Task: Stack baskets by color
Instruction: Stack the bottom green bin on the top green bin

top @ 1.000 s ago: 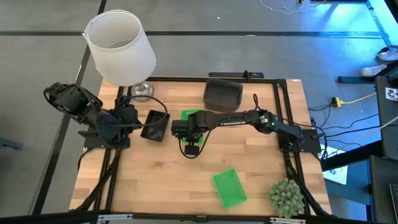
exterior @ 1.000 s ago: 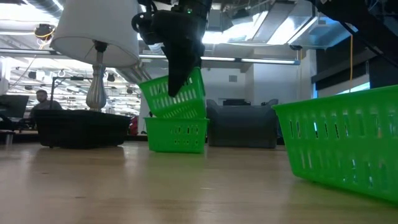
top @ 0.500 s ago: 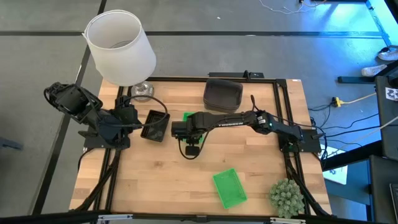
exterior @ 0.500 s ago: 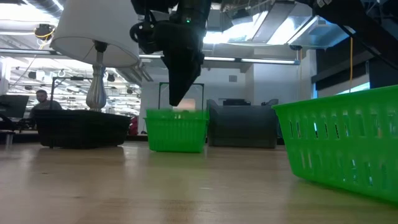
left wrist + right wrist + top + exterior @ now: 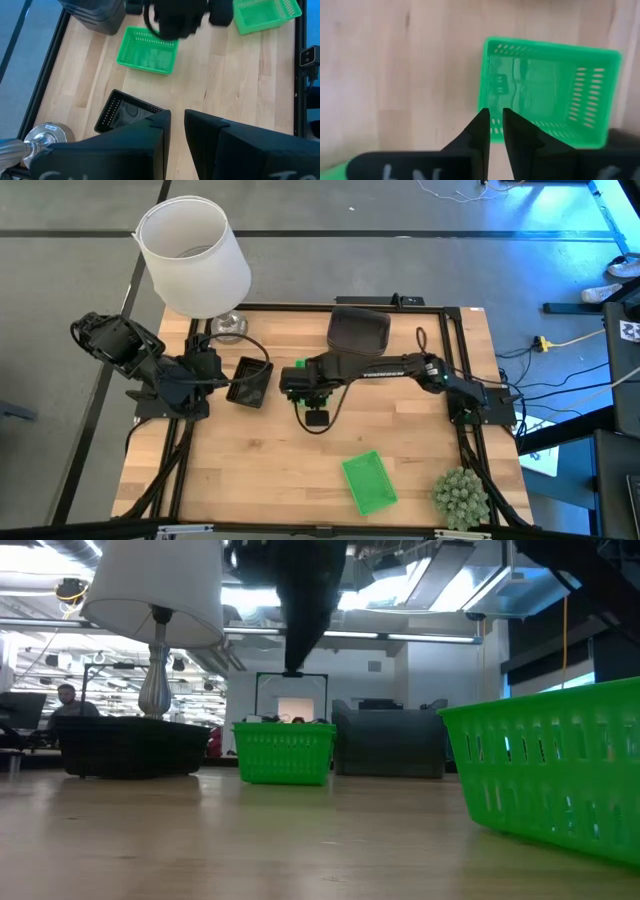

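Observation:
A green basket (image 5: 550, 95) stands level on its bottom on the table, mid-table toward the far edge (image 5: 285, 752); in the high view only its corner (image 5: 300, 365) shows beside my right arm. My right gripper (image 5: 496, 122) hangs open just above it (image 5: 293, 665), over one long rim, touching nothing. Another green basket (image 5: 369, 482) sits near the front right. A black basket (image 5: 250, 380) rests at the left, and my left gripper (image 5: 177, 127) hovers open over it with nothing between its fingers. A grey-brown basket (image 5: 358, 332) stands at the far edge.
A white lamp (image 5: 193, 255) stands on its metal foot (image 5: 228, 327) at the far left corner. A round green plant ball (image 5: 460, 497) sits at the near right corner. Bare wood lies at the table's near left.
My right gripper has opened and let go of a green basket that it held tilted over another green one. That basket has dropped in and now sits level. The gripper has then risen straight up, clear of the rim.

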